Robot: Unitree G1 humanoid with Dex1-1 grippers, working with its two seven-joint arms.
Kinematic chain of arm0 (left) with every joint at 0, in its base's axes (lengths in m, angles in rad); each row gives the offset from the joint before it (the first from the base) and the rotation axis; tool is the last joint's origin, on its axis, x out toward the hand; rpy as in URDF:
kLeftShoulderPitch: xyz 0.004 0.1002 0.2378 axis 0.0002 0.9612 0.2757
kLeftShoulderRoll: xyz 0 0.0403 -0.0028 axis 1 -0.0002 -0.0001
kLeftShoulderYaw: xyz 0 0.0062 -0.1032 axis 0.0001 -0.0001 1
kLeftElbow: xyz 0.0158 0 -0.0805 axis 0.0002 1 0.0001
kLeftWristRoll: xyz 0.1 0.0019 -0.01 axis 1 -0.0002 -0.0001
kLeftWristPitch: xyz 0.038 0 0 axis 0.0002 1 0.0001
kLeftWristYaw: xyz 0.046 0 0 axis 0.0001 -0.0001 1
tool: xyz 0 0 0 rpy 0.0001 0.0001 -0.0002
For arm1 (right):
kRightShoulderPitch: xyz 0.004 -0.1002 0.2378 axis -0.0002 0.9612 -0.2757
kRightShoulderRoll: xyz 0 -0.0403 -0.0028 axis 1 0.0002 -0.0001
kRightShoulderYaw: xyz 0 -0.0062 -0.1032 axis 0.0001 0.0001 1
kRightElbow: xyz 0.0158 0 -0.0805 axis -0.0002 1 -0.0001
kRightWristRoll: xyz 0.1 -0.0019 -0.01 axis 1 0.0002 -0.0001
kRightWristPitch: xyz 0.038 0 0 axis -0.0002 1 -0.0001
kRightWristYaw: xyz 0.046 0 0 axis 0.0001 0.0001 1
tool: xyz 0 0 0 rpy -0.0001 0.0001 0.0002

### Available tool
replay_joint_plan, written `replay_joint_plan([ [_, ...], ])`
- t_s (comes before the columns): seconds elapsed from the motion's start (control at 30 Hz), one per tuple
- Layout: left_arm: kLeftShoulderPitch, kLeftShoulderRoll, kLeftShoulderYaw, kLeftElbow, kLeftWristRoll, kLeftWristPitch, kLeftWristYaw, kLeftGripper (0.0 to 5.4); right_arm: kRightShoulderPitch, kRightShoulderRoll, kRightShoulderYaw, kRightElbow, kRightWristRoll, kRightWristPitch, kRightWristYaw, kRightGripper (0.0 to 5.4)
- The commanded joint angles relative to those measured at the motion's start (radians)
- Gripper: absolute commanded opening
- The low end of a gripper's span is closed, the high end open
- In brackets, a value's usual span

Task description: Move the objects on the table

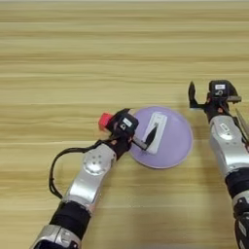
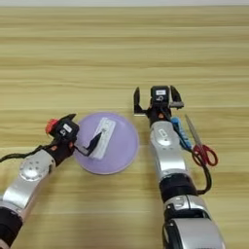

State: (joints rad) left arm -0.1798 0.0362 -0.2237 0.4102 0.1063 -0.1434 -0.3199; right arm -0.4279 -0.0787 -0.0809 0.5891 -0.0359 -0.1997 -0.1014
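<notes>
Left end effector (image 1: 147, 138) over the near end of the slim white remote-shaped bar (image 1: 156, 131), one black finger hovering above it, no grip. Bar lying flat on the round lavender plate (image 1: 177, 141); probably light, stiff, slick (best pinched across the narrow sides). Small red cube (image 1: 104, 120) just behind the wrist. Right end effector (image 2: 154, 104) spread wide, holding nothing, above the wooden tabletop (image 1: 73, 58).

Red cube (image 1: 105, 120) half hidden behind left claw (image 1: 146, 138); scissors (image 1: 242, 122) cut by edge.
</notes>
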Motion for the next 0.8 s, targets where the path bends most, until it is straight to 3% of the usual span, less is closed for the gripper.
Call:
replay_joint_plan([
  [0.03, -0.045, -0.003, -0.052, 0.022, 0.030, 0.092, -0.035, 5.40, -0.005, 0.013, 0.007, -0.014, -0.005, 0.029, -0.011, 5.37],
  [0.13, -0.069, -0.021, -0.051, 0.021, -0.012, 0.167, -0.089, 5.40, -0.006, 0.020, 0.012, -0.018, -0.007, 0.038, -0.016, 5.37],
  [0.23, -0.105, -0.040, -0.044, 0.075, -0.017, 0.203, -0.084, 5.40, -0.008, 0.024, 0.013, -0.015, -0.009, 0.039, -0.021, 5.37],
  [0.5, -0.155, -0.068, -0.061, 0.186, -0.002, 0.186, -0.075, 5.40, 0.004, 0.023, 0.016, -0.030, -0.009, 0.044, -0.024, 5.37],
  [0.8, -0.201, -0.067, -0.048, 0.370, 0.012, 0.147, -0.055, 5.40, 0.017, 0.026, 0.021, -0.059, -0.010, 0.061, -0.022, 5.37],
])
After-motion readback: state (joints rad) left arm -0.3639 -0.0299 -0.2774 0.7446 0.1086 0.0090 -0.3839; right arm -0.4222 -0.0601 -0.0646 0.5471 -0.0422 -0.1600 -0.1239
